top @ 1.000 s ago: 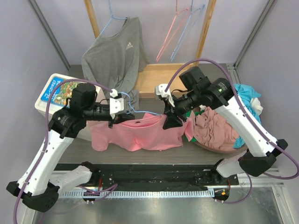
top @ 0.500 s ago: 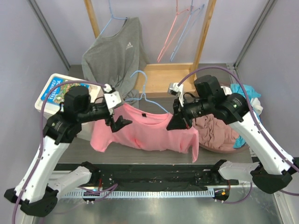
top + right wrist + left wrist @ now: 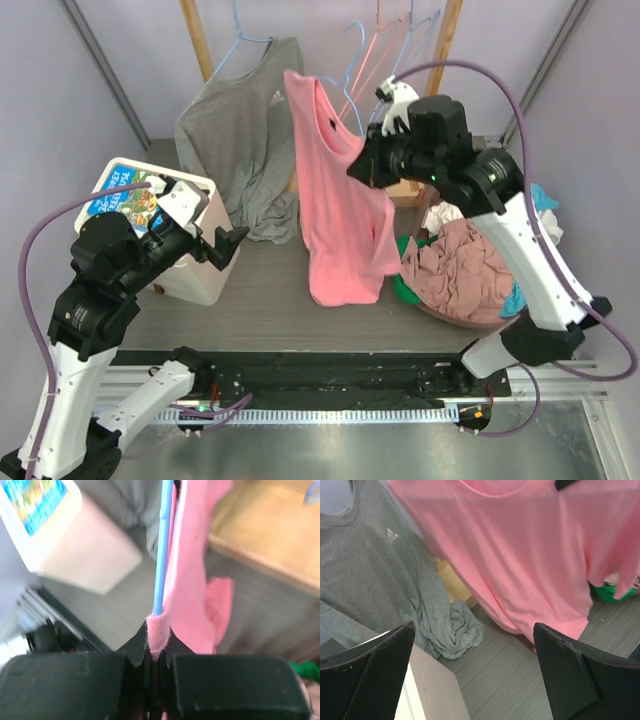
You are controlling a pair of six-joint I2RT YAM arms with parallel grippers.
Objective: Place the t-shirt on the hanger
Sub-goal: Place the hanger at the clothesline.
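Note:
The salmon-pink t-shirt point(image 3: 335, 200) hangs lengthwise in the air in front of the rack, its lower end just above the table. My right gripper point(image 3: 360, 168) is raised high and shut on the shirt's ribbed edge point(image 3: 157, 630). The light-blue hanger point(image 3: 164, 545) runs as a thin bar into that pinched fold. Its hook point(image 3: 350, 45) shows above the shirt in the top view. My left gripper point(image 3: 225, 248) is open and holds nothing. It is raised high at the left beside the white box, apart from the t-shirt point(image 3: 520, 555).
A grey long-sleeved top point(image 3: 240, 130) hangs at the back left, its lower part bunched on the table point(image 3: 447, 630). A white box point(image 3: 175, 250) stands at the left. A basket of mixed clothes point(image 3: 470, 270) sits at the right. The wooden rack post point(image 3: 445, 60) carries other hangers.
My right gripper has closed and lifted the t-shirt and hanger up and back toward the rack, so the shirt now hangs lengthwise. My left gripper let go, opened and drew back left.

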